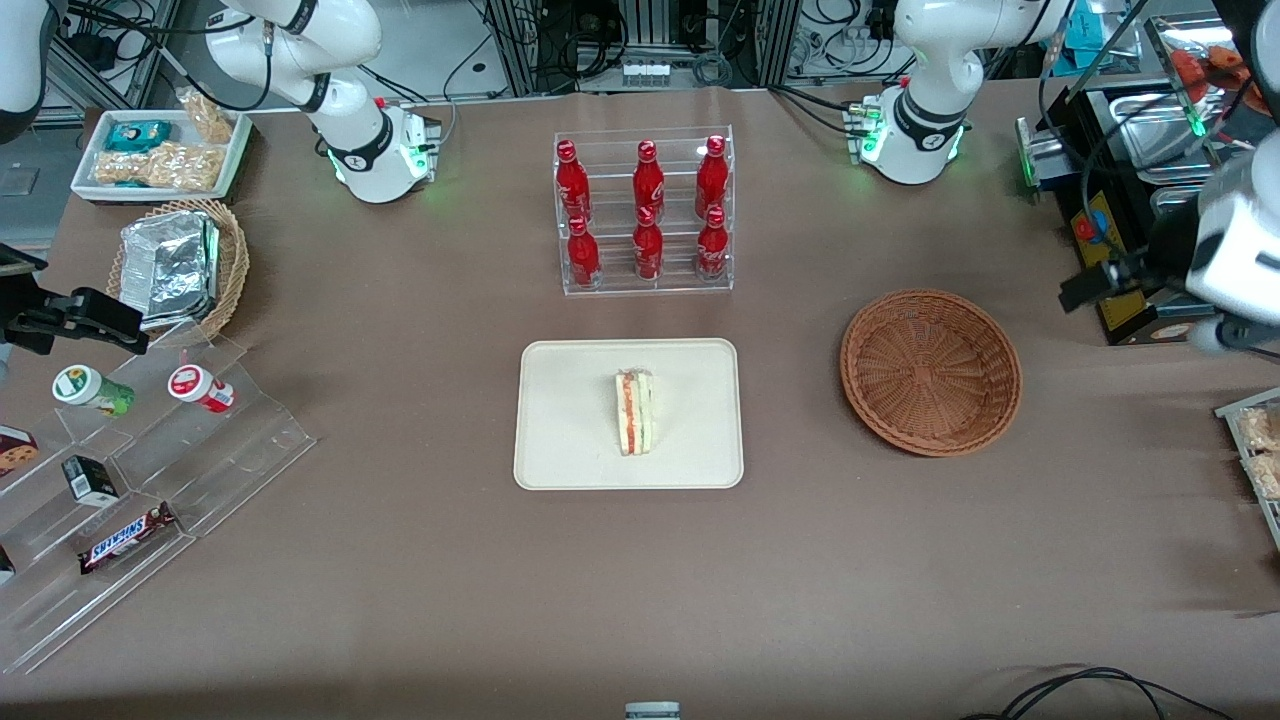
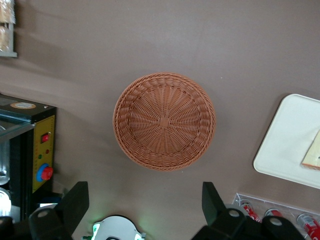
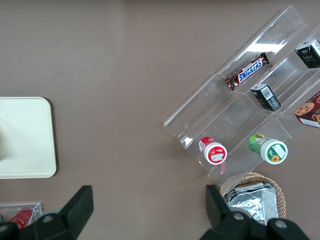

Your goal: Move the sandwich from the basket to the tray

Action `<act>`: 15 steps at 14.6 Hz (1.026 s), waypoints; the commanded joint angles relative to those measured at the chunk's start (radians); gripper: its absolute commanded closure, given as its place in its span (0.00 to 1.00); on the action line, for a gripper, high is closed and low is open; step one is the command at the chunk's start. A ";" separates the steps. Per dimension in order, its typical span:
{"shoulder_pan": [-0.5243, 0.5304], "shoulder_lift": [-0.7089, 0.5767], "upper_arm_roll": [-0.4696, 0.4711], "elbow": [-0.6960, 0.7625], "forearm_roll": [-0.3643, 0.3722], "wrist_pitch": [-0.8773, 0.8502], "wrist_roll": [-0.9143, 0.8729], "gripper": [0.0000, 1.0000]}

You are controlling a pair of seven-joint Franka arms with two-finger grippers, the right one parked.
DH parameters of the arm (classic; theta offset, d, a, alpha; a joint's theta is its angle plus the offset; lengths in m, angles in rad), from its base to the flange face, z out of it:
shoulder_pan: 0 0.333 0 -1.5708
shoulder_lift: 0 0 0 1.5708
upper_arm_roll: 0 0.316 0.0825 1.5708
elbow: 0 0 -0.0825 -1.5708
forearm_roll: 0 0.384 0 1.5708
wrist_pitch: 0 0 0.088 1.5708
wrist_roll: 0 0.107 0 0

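Note:
The sandwich [image 1: 636, 412], a white bread wedge with red-orange filling, stands on the cream-white tray [image 1: 570, 440] in the middle of the table. The reddish-brown wicker basket [image 1: 930, 372] is empty and sits beside the tray, toward the working arm's end. My left gripper [image 1: 1090, 282] hangs high above the table beside the basket, farther toward the working arm's end. In the left wrist view the gripper [image 2: 145, 195] is open wide and empty, with the basket [image 2: 164, 121] below it and apart from it. The tray's corner [image 2: 287, 145] and the sandwich's edge [image 2: 313, 152] also show there.
A clear rack of red bottles [image 1: 645, 215] stands farther from the front camera than the tray. A black machine [image 1: 1120, 200] is close to my gripper. An acrylic snack display [image 1: 150, 450], a tan basket of foil packs [image 1: 180, 265] and a small snack tray [image 1: 160, 150] lie toward the parked arm's end.

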 commanded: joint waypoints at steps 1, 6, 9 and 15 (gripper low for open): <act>-0.008 -0.099 -0.026 -0.110 0.030 0.012 0.024 0.00; -0.044 -0.119 -0.026 -0.141 0.013 0.033 0.007 0.00; -0.092 -0.149 -0.015 -0.187 0.012 0.112 -0.023 0.00; -0.150 -0.148 0.051 -0.162 -0.016 0.104 -0.027 0.00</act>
